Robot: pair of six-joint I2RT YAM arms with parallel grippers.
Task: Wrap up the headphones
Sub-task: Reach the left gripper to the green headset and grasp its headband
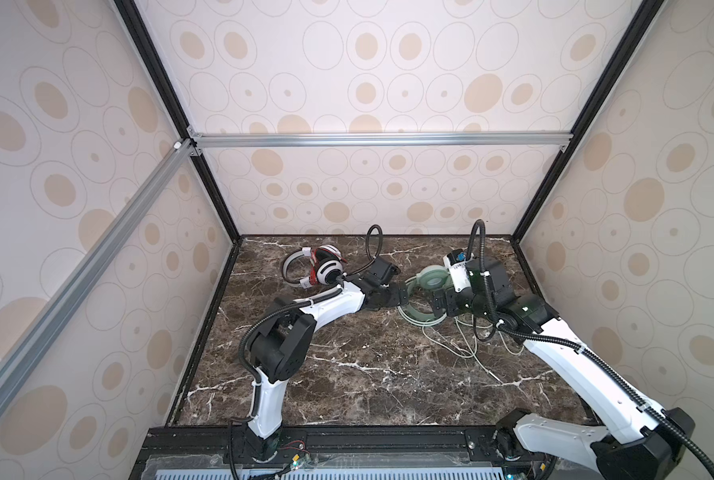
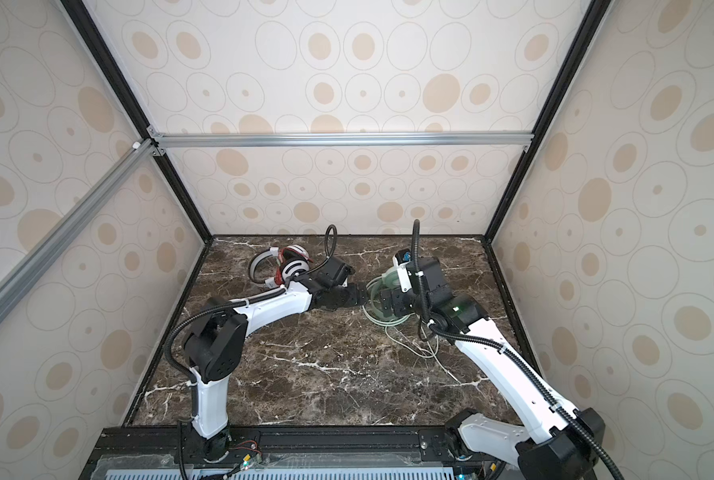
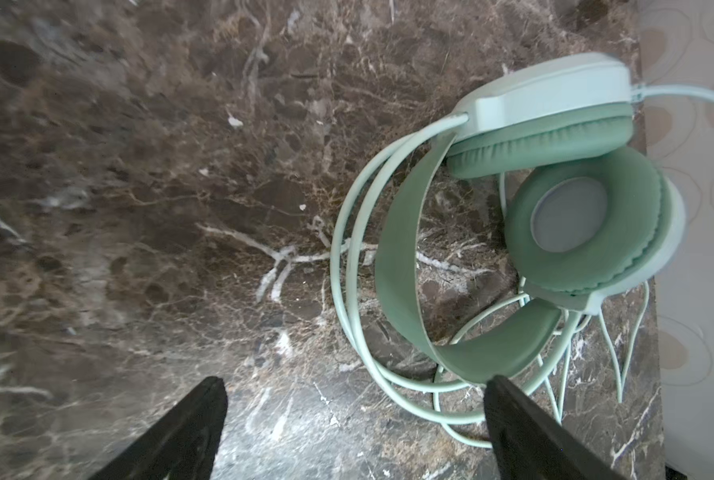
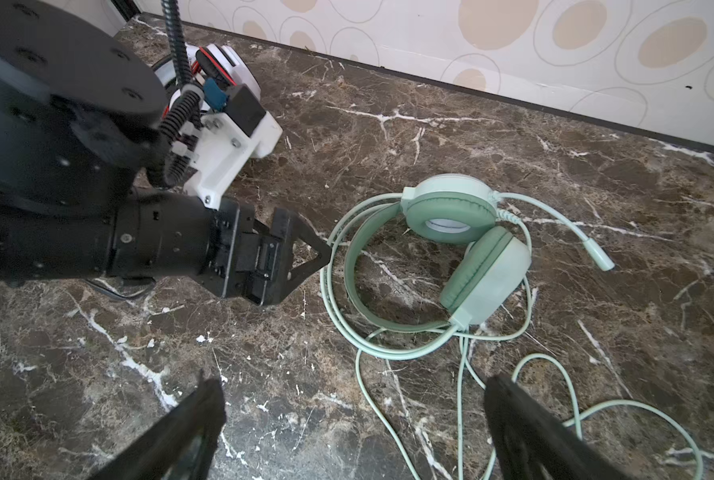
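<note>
Mint headset (image 4: 486, 270) lies flat on the bench (image 1: 367, 374), far right part. The band arch points at the left pincer (image 3: 355, 386) and the cups point away from it. Left pincer is spread, empty, tip just beside the cable loop hugging the band (contact: can't tell), so left looks nearer. Right pincer (image 4: 354, 382) is spread, empty, hovering over the loose cable (image 4: 543, 356) sprawled frontward. White headset (image 1: 326, 270) is well apart, far left. Nothing blocks.

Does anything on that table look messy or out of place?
Yes: the pale cable of the mint-green headset sprawls in loose, tangled loops over the marble table, not wound up. The white headset at the back looks tidier, its red cable gathered against it.
</note>
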